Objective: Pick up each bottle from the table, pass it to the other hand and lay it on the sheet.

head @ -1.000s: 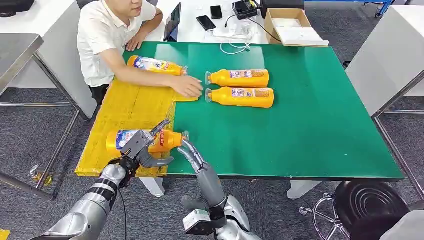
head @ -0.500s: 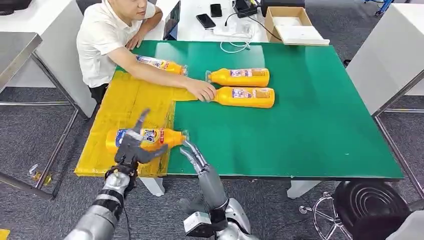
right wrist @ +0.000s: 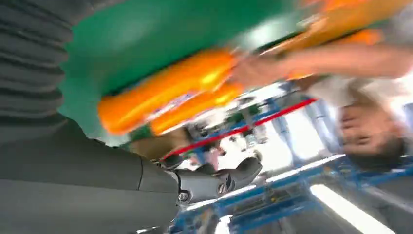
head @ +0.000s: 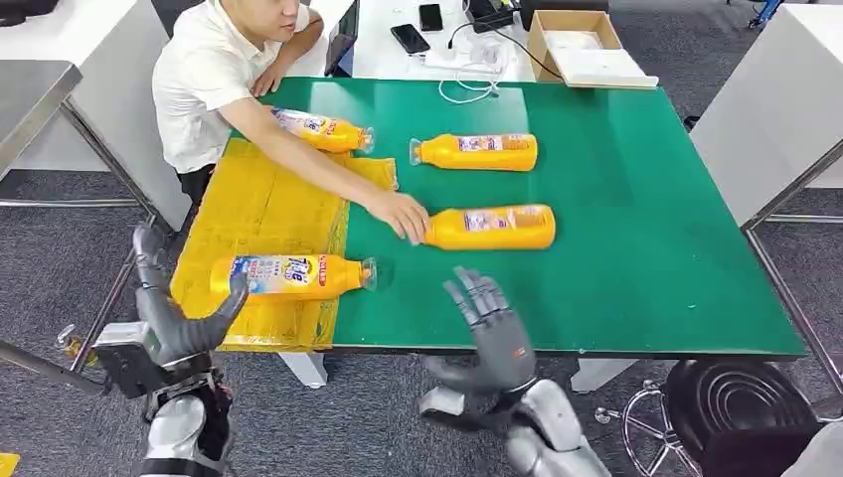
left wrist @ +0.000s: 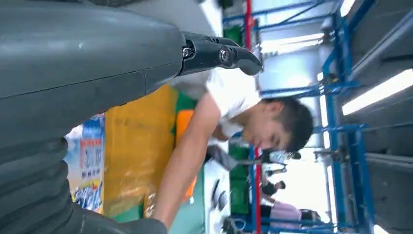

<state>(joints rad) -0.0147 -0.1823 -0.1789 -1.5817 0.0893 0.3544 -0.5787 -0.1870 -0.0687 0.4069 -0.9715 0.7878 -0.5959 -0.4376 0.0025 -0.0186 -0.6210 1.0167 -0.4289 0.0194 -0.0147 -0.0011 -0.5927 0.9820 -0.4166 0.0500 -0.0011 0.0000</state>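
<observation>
An orange bottle (head: 290, 275) lies on the yellow sheet (head: 260, 204), its cap over the sheet's right edge. A second bottle (head: 320, 130) lies at the sheet's far end. On the green table (head: 636, 229) a person's hand (head: 402, 215) holds the neck of a third bottle (head: 489, 227); a fourth (head: 475, 151) lies behind it. My left hand (head: 169, 323) hangs open off the table's near left corner, holding nothing. My right hand (head: 492, 323) is open at the near edge, fingers spread, below the third bottle. The right wrist view shows two orange bottles (right wrist: 165, 95), blurred.
A person in a white shirt (head: 209, 70) sits at the table's far left, arm reaching across the sheet. A cardboard box (head: 577, 48), phones and cables lie on the white desk behind. A black stool (head: 736, 407) stands at the near right.
My left hand rose from beside the bottle on the sheet and drew back off the table. My right hand moved right and lower. The person pulled the third bottle nearer.
</observation>
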